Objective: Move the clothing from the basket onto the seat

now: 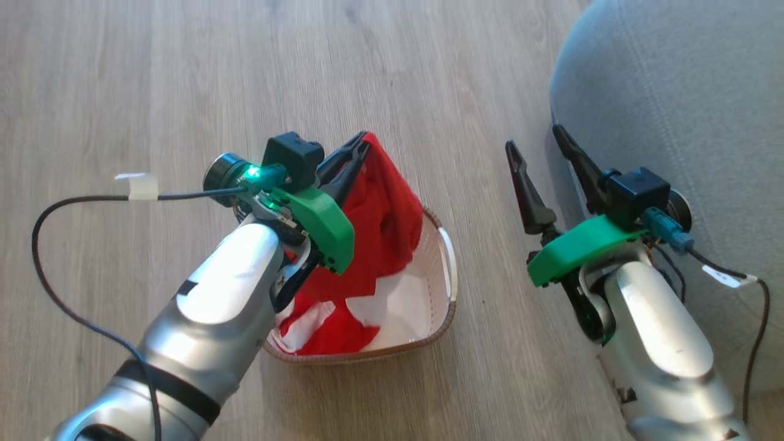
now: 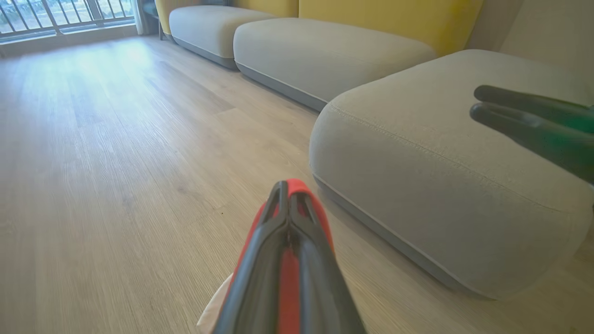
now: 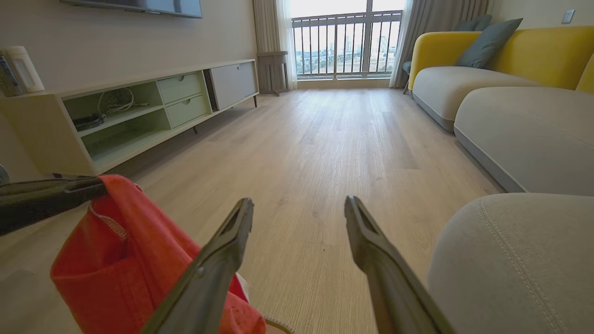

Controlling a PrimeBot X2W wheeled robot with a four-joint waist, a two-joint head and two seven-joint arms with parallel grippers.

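Note:
My left gripper [image 1: 361, 144] is shut on the top of the red clothing [image 1: 383, 220], which hangs from its tips down into the cream basket [image 1: 450, 269] on the floor. More red and white clothing lies in the basket's bottom. In the left wrist view the closed fingers [image 2: 287, 218] pinch red fabric [image 2: 297, 186], with the grey seat [image 2: 445, 176] to the right. My right gripper [image 1: 536, 144] stands open between basket and seat [image 1: 674, 92], nothing between its fingers. The right wrist view shows its spread fingertips [image 3: 299, 206], the lifted clothing [image 3: 120, 260] at lower left and the seat [image 3: 519, 260] at lower right.
Wood floor surrounds the basket. A black cable with white tape [image 1: 138, 187] trails left of my left arm. Further grey cushions with yellow backs [image 3: 510, 93] line the right side; a low TV cabinet [image 3: 139, 116] runs along the left wall, and a balcony railing [image 3: 345, 44] is far ahead.

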